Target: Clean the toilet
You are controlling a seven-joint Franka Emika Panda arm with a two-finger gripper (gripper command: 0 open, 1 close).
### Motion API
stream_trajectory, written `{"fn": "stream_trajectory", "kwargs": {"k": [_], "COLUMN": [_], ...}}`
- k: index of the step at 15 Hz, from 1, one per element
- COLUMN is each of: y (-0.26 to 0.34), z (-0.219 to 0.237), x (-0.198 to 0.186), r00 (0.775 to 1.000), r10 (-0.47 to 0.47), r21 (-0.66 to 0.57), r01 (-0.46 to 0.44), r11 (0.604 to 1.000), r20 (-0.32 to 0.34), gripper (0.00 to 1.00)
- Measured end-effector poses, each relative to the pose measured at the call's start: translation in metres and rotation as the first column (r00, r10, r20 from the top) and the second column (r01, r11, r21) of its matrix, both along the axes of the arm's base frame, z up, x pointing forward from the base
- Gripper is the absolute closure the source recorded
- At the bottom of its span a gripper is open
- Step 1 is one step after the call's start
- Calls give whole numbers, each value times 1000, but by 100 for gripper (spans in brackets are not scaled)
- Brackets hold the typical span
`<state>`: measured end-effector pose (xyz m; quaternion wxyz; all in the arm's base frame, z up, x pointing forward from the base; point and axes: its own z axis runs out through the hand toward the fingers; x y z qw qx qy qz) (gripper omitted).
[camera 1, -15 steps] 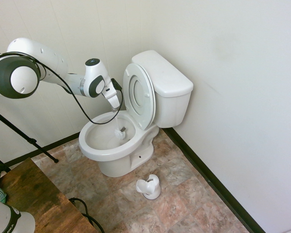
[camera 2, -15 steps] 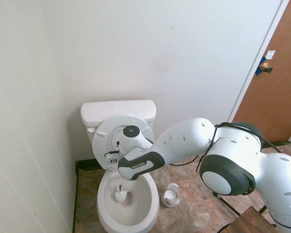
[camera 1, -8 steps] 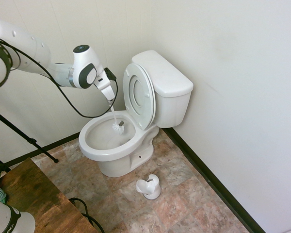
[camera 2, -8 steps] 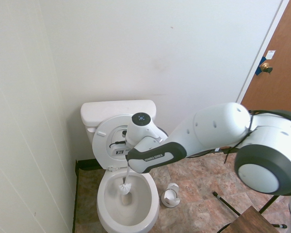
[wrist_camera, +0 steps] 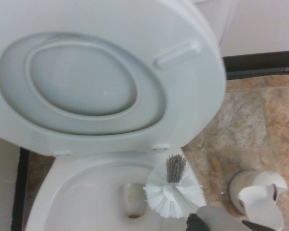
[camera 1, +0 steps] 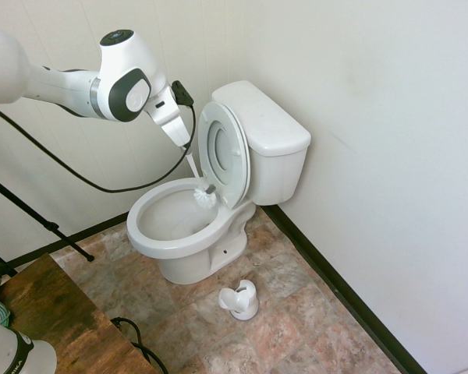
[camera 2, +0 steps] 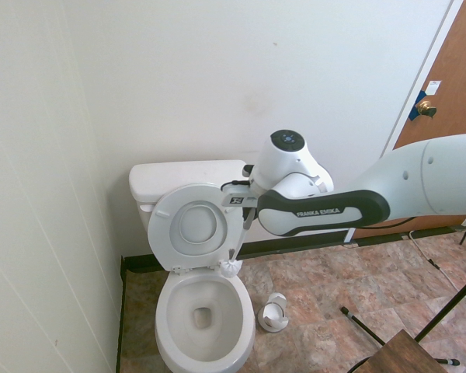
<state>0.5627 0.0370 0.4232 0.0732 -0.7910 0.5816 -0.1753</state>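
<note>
Claw (camera 1: 186,152) pinching white bristled toilet brush (camera 1: 205,196) above large white ceramic toilet (camera 1: 183,234); white brush holder (camera 1: 239,300) on brown stone-tile floor (camera 1: 296,327).

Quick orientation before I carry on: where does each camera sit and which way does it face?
First exterior view: high, off the toilet's side, looking down; arm enters from picture left, end effector holding the brush.
Second exterior view: high, facing the tank; arm enters from picture right.
Wrist view: close above bowl and raised seat; fingertips shown at the bottom edge.
All three share the brush holder.
</note>
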Motion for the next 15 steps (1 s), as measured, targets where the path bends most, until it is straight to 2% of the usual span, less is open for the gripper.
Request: {"fn": "stream_trajectory", "kwargs": {"k": [3, 10, 12, 15], "y": [-51, -143, -157, -162], "z": [-12, -78, -92, -96], "x": [-4, 0, -1, -1], "r00": [997, 979, 977, 977], "r10": [-72, -197, -200, -204], "r21": [-21, -52, -51, -50], "r01": [72, 194, 196, 201], "r11": [997, 980, 979, 978], "r20": [-19, -57, -77, -61], "gripper": [100, 100, 100, 100]}}
